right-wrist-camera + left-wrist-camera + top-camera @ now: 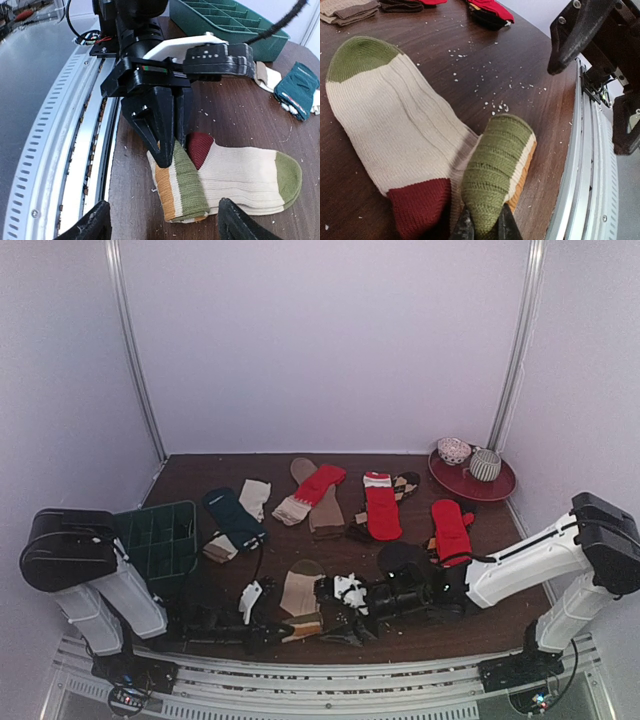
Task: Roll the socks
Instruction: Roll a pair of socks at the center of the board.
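Observation:
A cream sock (395, 115) with a green toe and a dark red heel lies flat near the table's front edge (300, 592). Its striped green, white and orange cuff (497, 160) is folded over into a short roll (187, 185). My left gripper (485, 227) is shut on the end of that rolled cuff, seen from the other side in the right wrist view (170, 150). My right gripper (164, 212) hangs just in front of the roll, jaws wide open, one on each side and nothing between them. More socks (382, 508) lie spread across the middle of the table.
A dark green gridded tray (160, 540) stands at the left. A red plate (500, 488) at the back right holds two rolled sock balls (485, 464). The metal rail (65, 150) runs along the near edge. White crumbs (495, 95) dot the wood.

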Available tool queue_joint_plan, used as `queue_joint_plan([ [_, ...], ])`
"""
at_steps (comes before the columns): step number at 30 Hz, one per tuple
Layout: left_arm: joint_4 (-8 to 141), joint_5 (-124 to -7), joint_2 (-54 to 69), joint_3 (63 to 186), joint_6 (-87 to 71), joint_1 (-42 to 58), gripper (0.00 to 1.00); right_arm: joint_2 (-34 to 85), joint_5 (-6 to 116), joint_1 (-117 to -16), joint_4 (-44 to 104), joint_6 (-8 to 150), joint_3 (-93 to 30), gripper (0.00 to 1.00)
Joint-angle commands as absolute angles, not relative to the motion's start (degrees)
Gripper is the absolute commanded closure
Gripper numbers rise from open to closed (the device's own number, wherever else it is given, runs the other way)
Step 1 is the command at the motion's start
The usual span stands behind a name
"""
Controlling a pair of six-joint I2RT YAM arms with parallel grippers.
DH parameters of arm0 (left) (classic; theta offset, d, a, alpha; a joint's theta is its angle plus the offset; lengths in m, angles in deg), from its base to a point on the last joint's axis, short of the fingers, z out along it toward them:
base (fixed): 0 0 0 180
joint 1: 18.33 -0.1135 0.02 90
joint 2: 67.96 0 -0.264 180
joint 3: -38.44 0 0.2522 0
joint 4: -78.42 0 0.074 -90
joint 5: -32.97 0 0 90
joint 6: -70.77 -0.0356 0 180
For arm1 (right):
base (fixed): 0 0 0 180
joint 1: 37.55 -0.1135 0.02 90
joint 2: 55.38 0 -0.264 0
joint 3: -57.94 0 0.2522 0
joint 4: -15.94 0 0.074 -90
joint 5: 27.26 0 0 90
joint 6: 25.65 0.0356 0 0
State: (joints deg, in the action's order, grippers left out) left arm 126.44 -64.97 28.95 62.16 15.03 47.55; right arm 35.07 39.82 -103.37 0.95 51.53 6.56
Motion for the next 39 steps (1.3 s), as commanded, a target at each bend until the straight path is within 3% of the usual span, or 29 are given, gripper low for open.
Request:
queue_joint_plan([
  [1,117.2,-70.0,32.6,60.3,18.7,47.1,1.00,38.7,46.2,-105.1,-0.8,40.2,5.3,0.26],
  [13,121.3,-72.7,36.2,59.8,19.0,46.9,1.00,48.7,46.5,-106.5,5.2,36.4,-2.7,0.32],
  [27,121.5,-72.9,36.0,60.0,17.9,46.6,1.00,52.6,46.2,-106.0,14.5,45.6,-7.4,0.75],
  [28,121.5,-72.4,35.3,60.1,17.3,46.6,0.94,52.8,44.7,-105.4,15.6,47.4,-8.0,0.78],
  [30,119.2,-71.1,32.5,60.7,15.1,46.5,0.64,53.5,41.2,-104.0,17.4,52.2,-8.9,0.80],
  [31,116.4,-69.7,30.5,61.6,13.2,46.5,0.55,54.0,39.8,-103.1,18.1,54.9,-9.3,0.81],
  [37,106.8,-59.7,14.6,65.3,0.3,47.6,0.34,58.7,25.1,-97.3,22.2,68.8,-11.7,0.81],
  [39,107.9,-55.4,11.2,65.0,-6.4,49.5,0.32,60.6,20.9,-95.7,24.7,72.6,-13.1,0.81],
])
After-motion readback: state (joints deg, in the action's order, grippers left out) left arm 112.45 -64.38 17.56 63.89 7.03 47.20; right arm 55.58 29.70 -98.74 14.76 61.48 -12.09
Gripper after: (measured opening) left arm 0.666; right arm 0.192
